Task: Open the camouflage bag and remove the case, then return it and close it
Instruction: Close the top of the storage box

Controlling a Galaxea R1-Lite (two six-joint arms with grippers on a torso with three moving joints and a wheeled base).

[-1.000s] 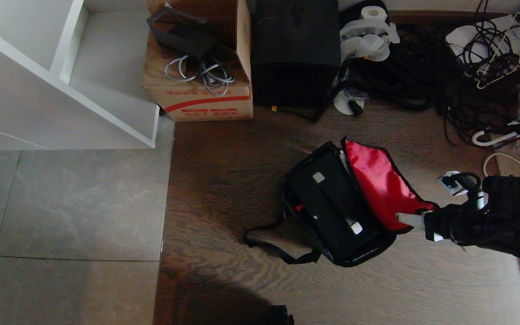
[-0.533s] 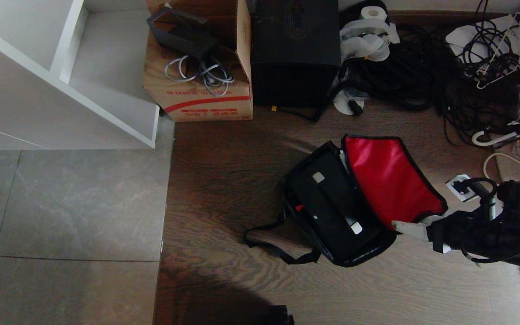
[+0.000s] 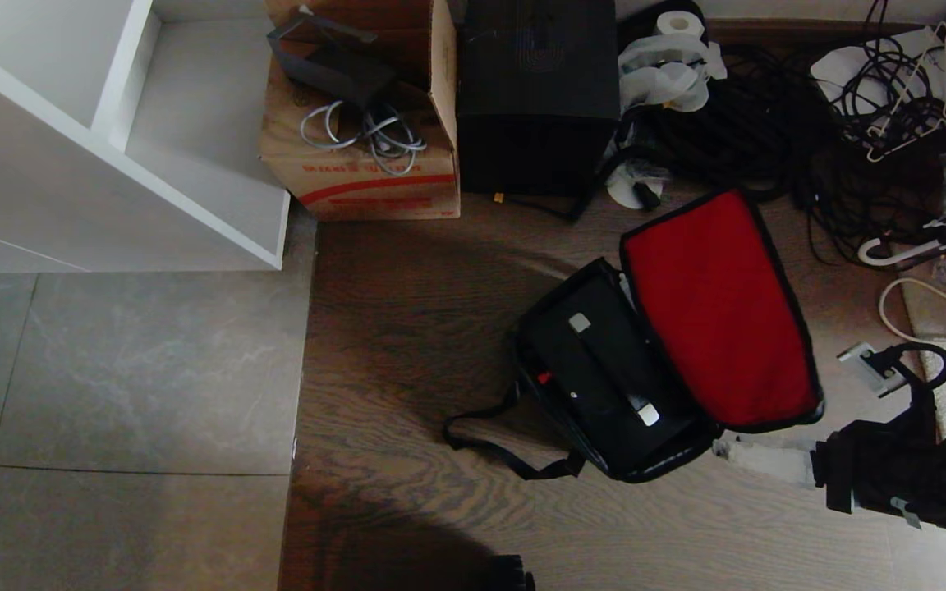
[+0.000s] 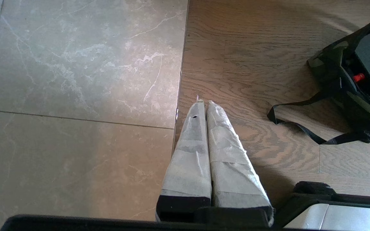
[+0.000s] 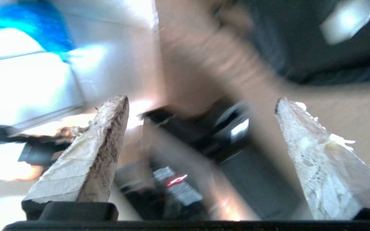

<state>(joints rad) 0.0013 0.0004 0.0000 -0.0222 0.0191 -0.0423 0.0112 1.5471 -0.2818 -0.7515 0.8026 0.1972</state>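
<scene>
The camouflage bag [image 3: 655, 471] lies open on the wooden floor, its red-lined lid [image 3: 715, 308] spread wide and still off the floor. Inside it rests the black case [image 3: 604, 369], with silver fittings and a small red mark showing. The bag's black shoulder strap [image 3: 506, 455] trails on the floor. My right gripper [image 3: 727, 450] hovers just off the bag's near right corner, open and holding nothing; the right wrist view [image 5: 201, 100] shows its fingers wide apart. My left gripper [image 4: 203, 102] is shut and hangs parked over the floor, left of the bag [image 4: 332, 64].
A cardboard box [image 3: 362, 123] with a red stripe and a tall black box [image 3: 537, 90] stand behind the bag. A tangle of black cables [image 3: 769, 123] fills the back right. A white shelf unit [image 3: 112, 139] is at the left and a white piece is fixed to my right arm.
My right gripper let go of the lid's edge, opened wide and drew back toward the lower right. The red lid swung up and spread wider, and is still off the floor.
</scene>
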